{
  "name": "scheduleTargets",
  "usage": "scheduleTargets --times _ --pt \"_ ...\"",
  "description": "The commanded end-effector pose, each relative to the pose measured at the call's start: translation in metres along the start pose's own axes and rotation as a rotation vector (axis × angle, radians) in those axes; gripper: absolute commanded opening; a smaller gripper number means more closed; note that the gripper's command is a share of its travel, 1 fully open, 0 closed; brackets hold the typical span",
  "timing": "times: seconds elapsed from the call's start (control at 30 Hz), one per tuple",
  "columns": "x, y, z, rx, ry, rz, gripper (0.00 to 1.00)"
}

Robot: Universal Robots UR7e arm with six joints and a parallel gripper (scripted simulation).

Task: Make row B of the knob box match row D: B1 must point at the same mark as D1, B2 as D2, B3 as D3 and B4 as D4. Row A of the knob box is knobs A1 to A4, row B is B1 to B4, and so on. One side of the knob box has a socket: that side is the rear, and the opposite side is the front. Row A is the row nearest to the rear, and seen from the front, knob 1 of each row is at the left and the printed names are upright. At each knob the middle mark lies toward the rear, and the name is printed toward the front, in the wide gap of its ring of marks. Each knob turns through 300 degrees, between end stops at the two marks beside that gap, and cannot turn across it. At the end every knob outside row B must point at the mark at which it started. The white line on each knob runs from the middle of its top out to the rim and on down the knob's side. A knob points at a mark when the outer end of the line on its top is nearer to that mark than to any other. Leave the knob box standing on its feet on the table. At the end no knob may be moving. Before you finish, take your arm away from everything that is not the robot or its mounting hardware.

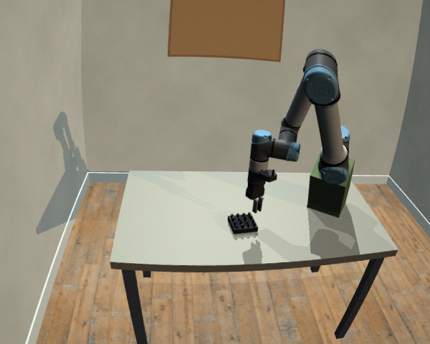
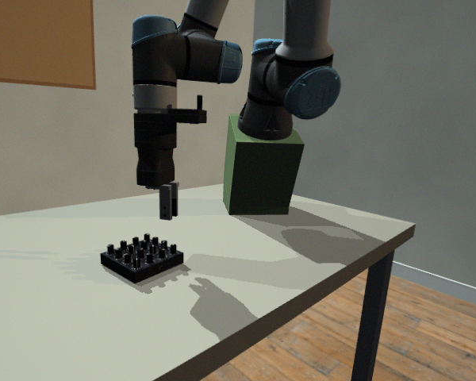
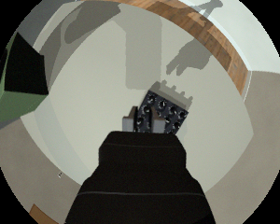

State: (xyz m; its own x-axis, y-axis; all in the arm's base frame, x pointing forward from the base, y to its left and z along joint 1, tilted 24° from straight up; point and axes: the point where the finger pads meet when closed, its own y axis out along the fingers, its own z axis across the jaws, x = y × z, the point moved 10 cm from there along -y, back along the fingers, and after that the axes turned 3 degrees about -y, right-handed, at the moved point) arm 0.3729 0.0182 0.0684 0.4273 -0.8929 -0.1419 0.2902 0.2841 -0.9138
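Note:
The black knob box (image 1: 242, 223) (image 2: 142, 259) (image 3: 169, 107) stands on its feet near the middle of the table (image 1: 170, 222) (image 2: 45, 328), with its black knobs upright in rows. The marks and the white lines are too small to read. My gripper (image 1: 257, 208) (image 2: 168, 215) (image 3: 143, 113) points straight down and hangs a little above the box's far right edge, touching nothing. Its fingers stand partly apart with nothing between them. In the wrist view the box shows between and just beyond the fingertips.
The arm's green pedestal (image 1: 328, 192) (image 2: 262, 176) (image 3: 9, 103) stands on the table's back right part. The table's front edge (image 1: 252, 264) lies some way in front of the box.

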Motion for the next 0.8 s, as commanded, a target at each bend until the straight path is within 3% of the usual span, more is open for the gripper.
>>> scheduleTargets --times 0.0,0.77 --pt "0.0034 -0.0022 0.005 0.0 0.154 -0.009 0.46" --pt "0.0076 -0.0033 0.0084 0.001 0.367 -0.008 0.46"
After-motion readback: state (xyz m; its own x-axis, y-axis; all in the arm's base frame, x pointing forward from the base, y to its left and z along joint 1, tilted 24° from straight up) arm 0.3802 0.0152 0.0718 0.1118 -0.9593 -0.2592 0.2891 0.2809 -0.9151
